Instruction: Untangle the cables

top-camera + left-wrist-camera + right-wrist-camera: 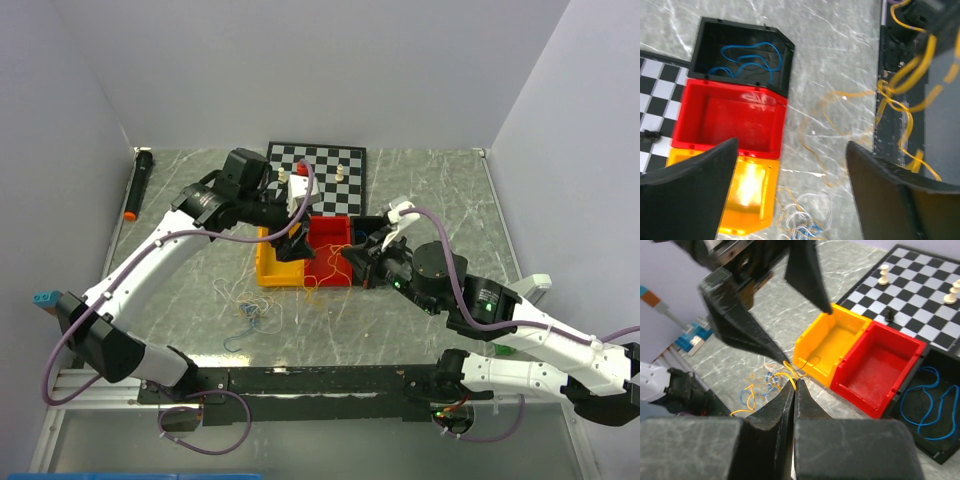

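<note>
A tangle of thin blue, whitish and orange-yellow cables (250, 312) lies on the marble table in front of the bins; it also shows in the left wrist view (802, 220) and the right wrist view (757, 387). My right gripper (797, 382) is shut on an orange-yellow cable (790, 369) and holds it well above the table by the yellow bin (827, 342); from above it (358, 265) is in front of the red bin (330, 250). My left gripper (791, 150) is open and empty above the bins (292, 243). A blue cable (747, 60) lies in the black bin (782, 70).
Yellow (747, 195), red (730, 120) and black bins stand in a row. A chessboard (320, 170) with a few pieces lies behind them. A black stick with an orange tip (138, 185) lies at the far left. Loose orange cable (835, 125) trails over the table.
</note>
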Tool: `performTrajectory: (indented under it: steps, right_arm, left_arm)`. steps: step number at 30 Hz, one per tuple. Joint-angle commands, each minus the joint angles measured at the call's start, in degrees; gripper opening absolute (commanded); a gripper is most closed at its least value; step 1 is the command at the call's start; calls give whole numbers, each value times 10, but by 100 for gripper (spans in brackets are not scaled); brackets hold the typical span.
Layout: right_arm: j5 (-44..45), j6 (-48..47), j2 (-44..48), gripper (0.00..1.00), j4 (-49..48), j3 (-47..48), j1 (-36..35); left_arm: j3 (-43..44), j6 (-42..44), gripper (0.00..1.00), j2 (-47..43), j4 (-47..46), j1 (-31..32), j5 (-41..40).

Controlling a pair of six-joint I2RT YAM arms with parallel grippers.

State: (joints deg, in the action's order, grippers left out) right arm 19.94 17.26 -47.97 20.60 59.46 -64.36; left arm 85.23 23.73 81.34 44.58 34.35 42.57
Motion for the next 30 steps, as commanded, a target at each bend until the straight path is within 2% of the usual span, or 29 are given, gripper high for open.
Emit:
performTrajectory:
  steps: [1,9,14,18,21,23,25,26,27,30]
  right_arm:
    - [-30,1,8,0,-16,-9,-1]
    - [-51,1,23,0,-24,-20,-2]
    - [-65,1,23,0,-31,-23,-1]
    - [-72,1,21,0,-35,-22,-1]
    - [-74,3,21,0,-39,-22,-1]
    - [-69,1,21,0,-36,-20,0]
    - [-66,0,24,0,-37,-21,-1]
    - [-64,0,28,0,-38,-21,-1]
    - [-61,-1,31,0,-37,-22,-1]
    - [-51,-3,37,0,-27,-23,-1]
  left_arm:
    - [-15,-19,97,5,-55,2,-3]
    - [-58,-4,97,22,-52,3,29]
    - [-38,45,97,38,4,3,113]
    - [-52,42,99,29,-26,3,127]
    - [-39,57,85,42,-6,3,151]
    - [-14,80,71,63,36,2,173]
    - [14,117,36,88,91,3,183]
    - [28,132,4,101,120,2,179]
    - [36,131,1,112,132,3,170]
    - [51,121,1,124,150,2,146]
